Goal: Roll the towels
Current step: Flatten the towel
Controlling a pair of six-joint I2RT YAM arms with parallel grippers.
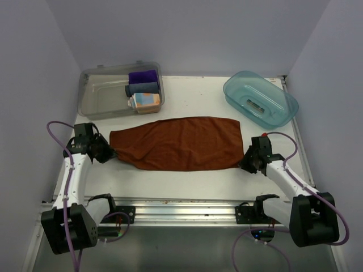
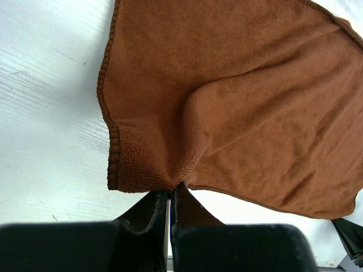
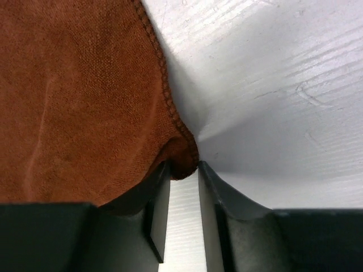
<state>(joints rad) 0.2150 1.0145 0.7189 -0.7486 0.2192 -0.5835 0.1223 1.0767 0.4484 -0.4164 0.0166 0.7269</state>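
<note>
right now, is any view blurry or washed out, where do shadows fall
Top view: even soft light, sharp, brown towel casts barely any shadow. Left wrist view: table glares near white, black fingers lose detail. Right wrist view: shadow on the table beside the towel's hem, stitching sharp.

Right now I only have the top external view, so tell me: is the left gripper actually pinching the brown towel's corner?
Observer: Yes. The left wrist view shows the left gripper shut on a bunched corner of the rust-brown towel.
Operator: And the right one?
Observer: The right wrist view shows the right gripper with a gap between its jaws. The towel's hemmed corner sits at their mouth and is not yet pinched.
</note>
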